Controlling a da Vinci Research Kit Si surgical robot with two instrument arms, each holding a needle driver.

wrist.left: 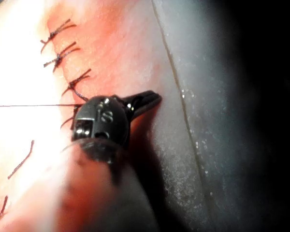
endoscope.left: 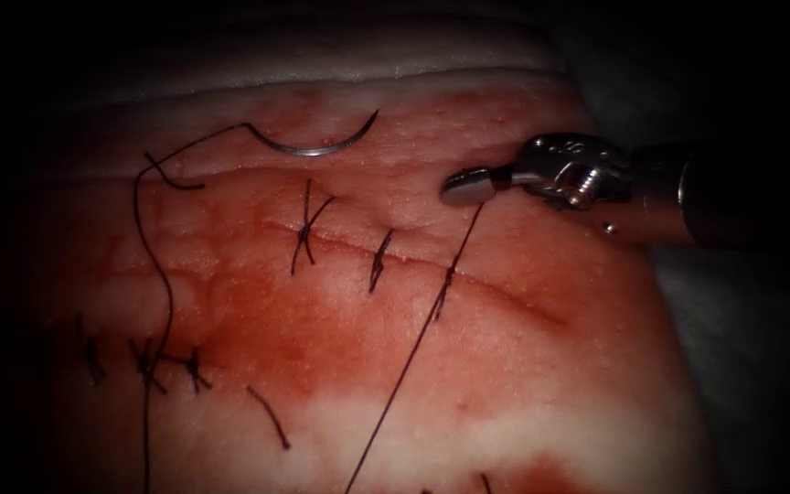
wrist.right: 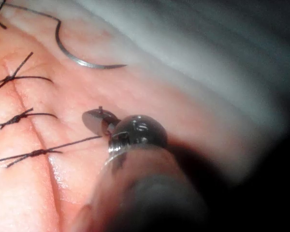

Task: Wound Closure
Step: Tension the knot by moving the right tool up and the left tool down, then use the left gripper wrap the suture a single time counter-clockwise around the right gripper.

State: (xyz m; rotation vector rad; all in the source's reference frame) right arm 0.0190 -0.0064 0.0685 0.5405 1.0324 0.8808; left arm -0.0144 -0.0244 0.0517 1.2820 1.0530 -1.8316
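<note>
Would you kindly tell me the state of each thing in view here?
Needle: free, lying on the tissue above the cut, not piercing it.
Thread: taut from the rightmost stitch to the right end effector.
Right end effector: shut on the thread.
Left end effector: over the tissue; grip unclear.
Cut: three stitches cross it.

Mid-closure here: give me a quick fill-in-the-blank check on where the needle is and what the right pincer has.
1. The right arm's pincer is shut on the dark ___.
2. In the endoscope view, the curved steel needle lies loose on the pink pork-belly tissue, ___ (above/below) the cut.
3. The held strand crosses the cut at the stitch farthest to the ___.

Missing words: thread; above; right.
</note>
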